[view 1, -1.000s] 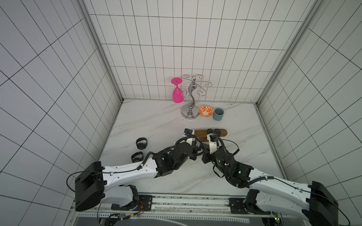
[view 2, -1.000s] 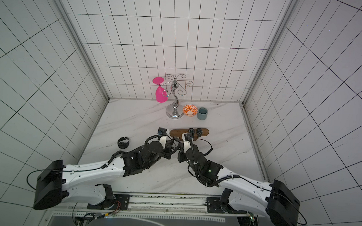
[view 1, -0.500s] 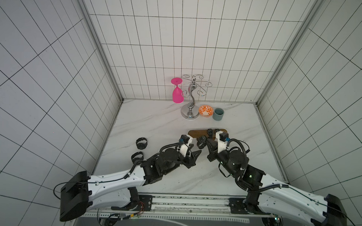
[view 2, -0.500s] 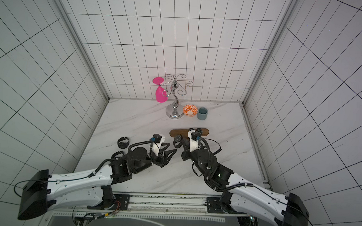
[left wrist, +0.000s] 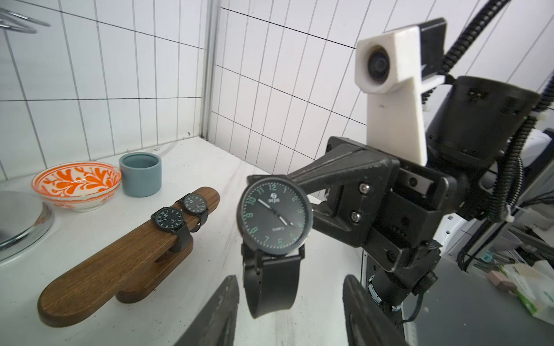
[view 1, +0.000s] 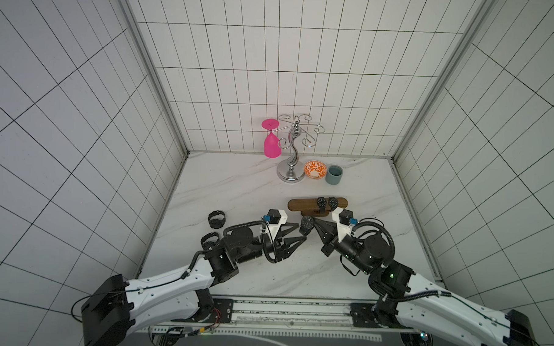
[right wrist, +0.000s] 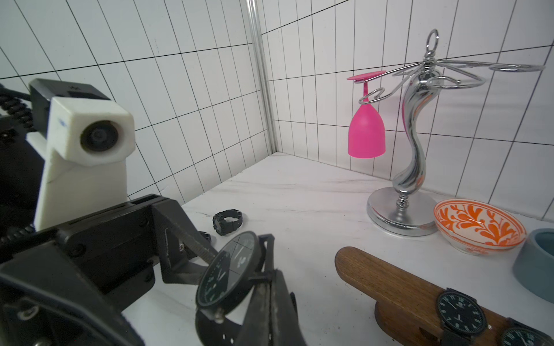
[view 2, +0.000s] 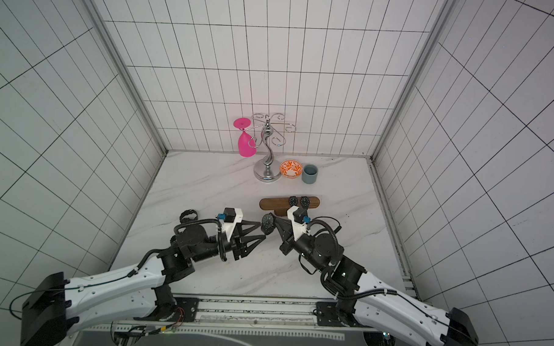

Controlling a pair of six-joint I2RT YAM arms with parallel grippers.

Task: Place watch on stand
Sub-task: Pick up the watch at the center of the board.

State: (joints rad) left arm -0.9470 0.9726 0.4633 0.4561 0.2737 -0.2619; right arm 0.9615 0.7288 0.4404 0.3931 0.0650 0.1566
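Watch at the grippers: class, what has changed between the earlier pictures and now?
The left gripper opened, released the watch and drew back from the stand. The right gripper keeps it clamped. The two mounted watches and two loose watches stayed put.

Green hour numerals 1 to 12 ring the dial of the watch clamped in the right gripper, with "QUARTZ" low on the dial. Its brand mark under the 12 is unreadable, as are the dials of the two other watches beyond the gripper.

chrome rack, pink glass, bowl, cup
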